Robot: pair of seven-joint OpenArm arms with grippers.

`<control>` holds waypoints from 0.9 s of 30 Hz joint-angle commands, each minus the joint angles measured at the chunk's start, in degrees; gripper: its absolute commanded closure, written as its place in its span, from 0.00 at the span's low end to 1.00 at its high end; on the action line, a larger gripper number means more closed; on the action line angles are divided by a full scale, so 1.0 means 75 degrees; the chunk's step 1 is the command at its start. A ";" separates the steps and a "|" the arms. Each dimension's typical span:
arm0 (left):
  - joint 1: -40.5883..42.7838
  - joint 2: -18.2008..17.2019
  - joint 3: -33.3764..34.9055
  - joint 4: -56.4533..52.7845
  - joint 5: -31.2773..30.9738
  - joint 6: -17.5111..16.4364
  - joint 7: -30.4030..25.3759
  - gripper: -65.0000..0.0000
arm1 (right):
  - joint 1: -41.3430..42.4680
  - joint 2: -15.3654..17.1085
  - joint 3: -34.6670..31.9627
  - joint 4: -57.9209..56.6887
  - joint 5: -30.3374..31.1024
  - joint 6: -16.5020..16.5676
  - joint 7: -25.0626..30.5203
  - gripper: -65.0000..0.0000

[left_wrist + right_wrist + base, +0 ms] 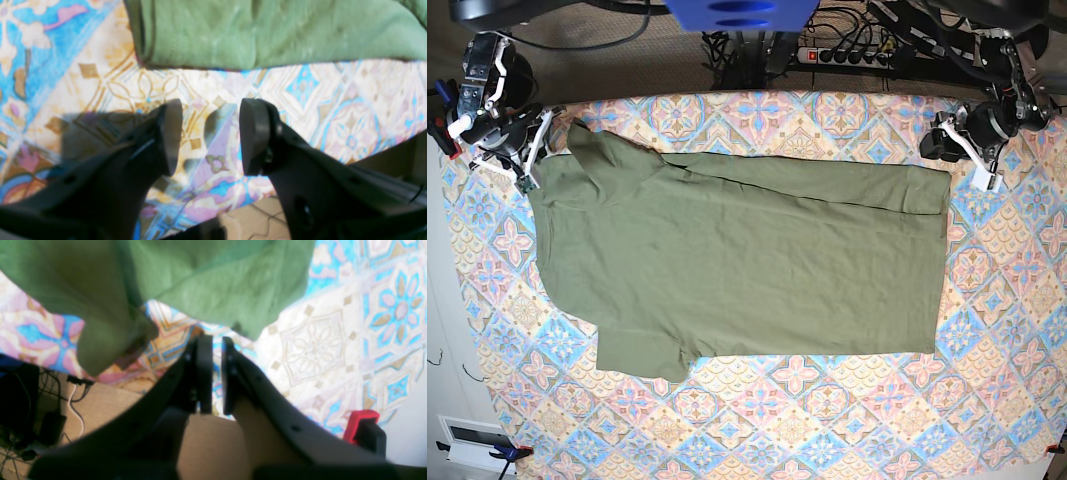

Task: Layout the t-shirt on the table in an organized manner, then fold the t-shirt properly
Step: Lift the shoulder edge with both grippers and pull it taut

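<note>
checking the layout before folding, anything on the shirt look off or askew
Mostly flat, but the t-shirt's top long edge is folded over itself in a narrow strip, and the upper sleeve by the right gripper is bunched rather than spread on the table.

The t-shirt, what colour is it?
Plain olive green; the t-shirt shows best in the base view.

No readable text, labels, brands or numbers in any view. t-shirt (pixel 747 265) plain, no print visible. table (pixel 827 420) cloth pattern only.
</note>
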 commanded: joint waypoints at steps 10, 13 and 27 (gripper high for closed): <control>-0.1006 0.0204 0.0054 -0.2231 -0.0805 0.0120 0.0229 0.55 | 0.0035 0.0125 0.0074 0.0150 0.0024 -0.0027 0.0075 0.94; -0.1053 0.0204 0.0054 -0.2418 -0.1239 0.0120 0.0335 0.56 | 0.0035 0.0113 0.0086 0.0279 0.0035 -0.0027 0.0075 0.94; -0.1030 0.0157 0.0042 -0.2372 -0.1849 0.0108 0.0921 1.00 | -0.0188 -0.0590 0.2337 0.0162 0.0059 -0.0027 -0.1074 0.60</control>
